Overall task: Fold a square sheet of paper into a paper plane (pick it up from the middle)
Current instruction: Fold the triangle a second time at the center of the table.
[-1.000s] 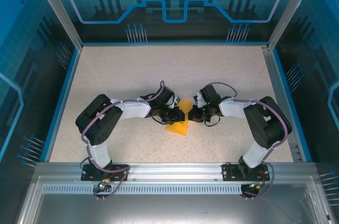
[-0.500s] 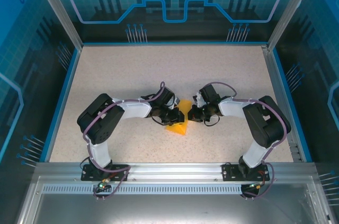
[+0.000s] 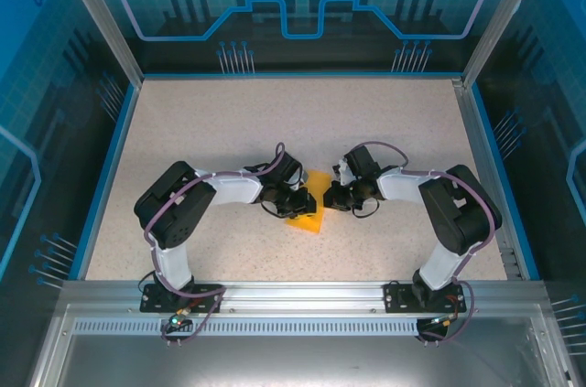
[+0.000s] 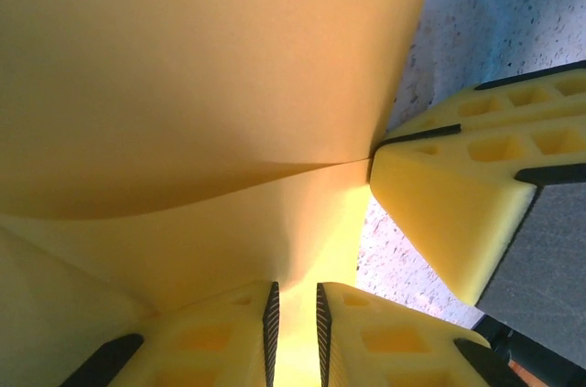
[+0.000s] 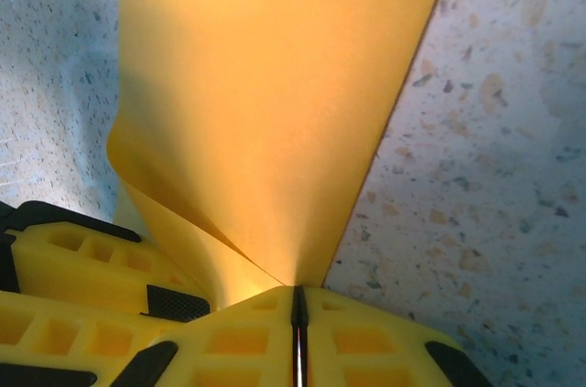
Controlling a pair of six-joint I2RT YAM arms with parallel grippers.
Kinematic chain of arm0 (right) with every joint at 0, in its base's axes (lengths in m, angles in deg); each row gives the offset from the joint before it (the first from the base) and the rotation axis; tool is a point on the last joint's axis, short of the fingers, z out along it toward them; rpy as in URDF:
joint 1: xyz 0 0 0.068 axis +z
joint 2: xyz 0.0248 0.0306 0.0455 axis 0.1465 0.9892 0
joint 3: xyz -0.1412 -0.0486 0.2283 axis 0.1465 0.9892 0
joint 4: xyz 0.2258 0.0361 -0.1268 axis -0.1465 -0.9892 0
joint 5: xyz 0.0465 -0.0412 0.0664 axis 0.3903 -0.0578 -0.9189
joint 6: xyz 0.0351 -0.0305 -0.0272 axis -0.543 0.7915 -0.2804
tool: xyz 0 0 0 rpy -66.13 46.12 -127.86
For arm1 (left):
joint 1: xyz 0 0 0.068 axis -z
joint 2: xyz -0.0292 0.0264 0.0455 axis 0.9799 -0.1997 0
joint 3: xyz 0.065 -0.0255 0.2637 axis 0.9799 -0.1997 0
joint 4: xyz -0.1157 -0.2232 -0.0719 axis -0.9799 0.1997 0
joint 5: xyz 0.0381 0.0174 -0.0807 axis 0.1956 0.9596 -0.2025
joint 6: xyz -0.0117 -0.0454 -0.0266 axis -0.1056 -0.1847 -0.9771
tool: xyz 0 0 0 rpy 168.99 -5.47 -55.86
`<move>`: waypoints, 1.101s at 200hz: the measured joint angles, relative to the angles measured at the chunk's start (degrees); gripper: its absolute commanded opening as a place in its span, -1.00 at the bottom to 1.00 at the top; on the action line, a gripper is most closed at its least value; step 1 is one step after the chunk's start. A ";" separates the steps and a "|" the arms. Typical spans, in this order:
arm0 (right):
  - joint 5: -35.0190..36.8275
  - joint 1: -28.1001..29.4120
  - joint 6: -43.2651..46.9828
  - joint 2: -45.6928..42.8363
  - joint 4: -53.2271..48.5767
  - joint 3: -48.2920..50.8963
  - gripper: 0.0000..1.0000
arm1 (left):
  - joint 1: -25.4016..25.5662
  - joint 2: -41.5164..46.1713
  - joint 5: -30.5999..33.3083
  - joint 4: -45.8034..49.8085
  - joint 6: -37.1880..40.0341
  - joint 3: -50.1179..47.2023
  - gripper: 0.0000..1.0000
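Now | paper (image 3: 312,221) long axis near-far | left gripper (image 4: 293,300) part open, right gripper (image 5: 298,300) pinching it

The paper (image 3: 312,220) is plain orange-yellow and partly folded, with a soft crease across it and one flap curling upward. It sits near the middle of the table (image 3: 229,122), slightly toward the near edge, pinched by the right gripper, with the left gripper (image 4: 293,314) part open at it.

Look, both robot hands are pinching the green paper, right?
Not quite. Only the right hand pinches the paper, and it is orange-yellow, not green. The right wrist view shows the colour clearly.
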 measured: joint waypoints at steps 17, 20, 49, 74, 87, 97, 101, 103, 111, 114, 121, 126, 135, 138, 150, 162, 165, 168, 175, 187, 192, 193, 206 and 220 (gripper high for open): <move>0.00 0.04 -0.28 -0.09 -0.02 -0.09 -0.55 | 0.00 0.00 0.11 0.20 -0.02 0.00 -0.57; -0.04 0.09 -0.09 -0.13 -0.02 -0.11 -0.54 | 0.00 0.00 0.17 0.20 -0.04 0.00 -0.57; 2.27 0.15 -1.03 -4.57 -0.68 0.37 -0.57 | 0.11 0.00 0.44 0.24 -0.15 0.00 -0.57; 3.32 0.83 -2.19 -9.68 -0.63 0.94 -0.71 | 0.22 0.00 0.61 0.26 -0.17 0.00 -0.58; 3.28 1.95 -2.73 -10.19 -0.50 0.96 -0.76 | 0.22 0.00 0.66 0.31 -0.20 0.00 -0.58; 3.23 3.04 -3.04 -9.92 -0.42 1.18 -0.79 | 0.22 0.00 0.68 0.33 -0.20 0.00 -0.58; 3.23 3.37 -3.30 -9.86 -0.39 1.33 -0.81 | 0.22 0.00 0.70 0.33 -0.20 0.00 -0.59; 3.23 3.54 -3.30 -9.77 -0.42 1.40 -0.81 | 0.22 0.00 0.70 0.35 -0.20 0.00 -0.59; 3.19 4.09 -3.58 -9.25 -0.39 1.64 -0.82 | 0.22 0.00 0.74 0.35 -0.20 0.00 -0.59; 3.21 4.22 -3.80 -9.01 -0.44 1.66 -0.83 | 0.24 0.00 0.81 0.37 -0.20 0.00 -0.60; 3.21 4.39 -4.00 -8.31 -0.39 1.68 -0.84 | 0.28 0.00 0.85 0.37 -0.20 0.00 -0.60; 3.21 4.39 -4.15 -7.67 -0.22 1.68 -0.84 | 0.33 0.00 0.87 0.39 -0.20 0.00 -0.61; 3.23 4.42 -4.22 -6.75 -0.13 1.68 -0.85 | 0.33 0.00 0.98 0.42 -0.20 0.00 -0.62; 3.21 4.42 -4.20 -6.40 -0.09 1.68 -0.85 | 0.33 0.00 1.01 0.44 -0.20 0.00 -0.62; 3.23 4.44 -4.37 -5.14 -0.04 1.68 -0.86 | 0.33 0.00 1.05 0.46 -0.20 0.00 -0.63; 3.26 4.44 -4.37 -4.00 -0.04 1.64 -0.86 | 0.33 0.00 1.05 0.50 -0.20 0.00 -0.63; 3.23 4.44 -4.35 -3.69 -0.02 1.64 -0.86 | 0.33 0.00 1.05 0.52 -0.20 0.00 -0.63; 3.23 4.44 -4.35 -3.45 -0.02 1.60 -0.86 | 0.33 0.00 1.05 0.55 -0.20 0.00 -0.63; 3.23 4.44 -4.35 -2.80 -0.04 1.51 -0.87 | 0.33 0.00 1.07 0.59 -0.20 0.00 -0.63; 3.13 4.44 -4.35 -1.70 0.02 1.27 -0.87 | 0.33 0.00 1.07 0.61 -0.20 0.00 -0.64; 2.93 4.39 -4.35 -1.44 0.00 1.05 -0.86 | 0.33 0.00 1.09 0.66 -0.20 0.00 -0.64; 2.93 4.39 -4.35 -1.44 -0.02 1.01 -0.87 | 0.33 0.00 1.09 0.66 -0.20 0.00 -0.63; 2.86 4.39 -4.33 -1.07 -0.09 0.68 -0.87 | 0.31 0.02 1.29 0.83 -0.20 0.00 -0.63; 2.84 4.37 -4.26 -0.85 -0.48 0.39 -0.87 | 0.31 0.07 1.31 1.03 -0.17 0.04 -0.61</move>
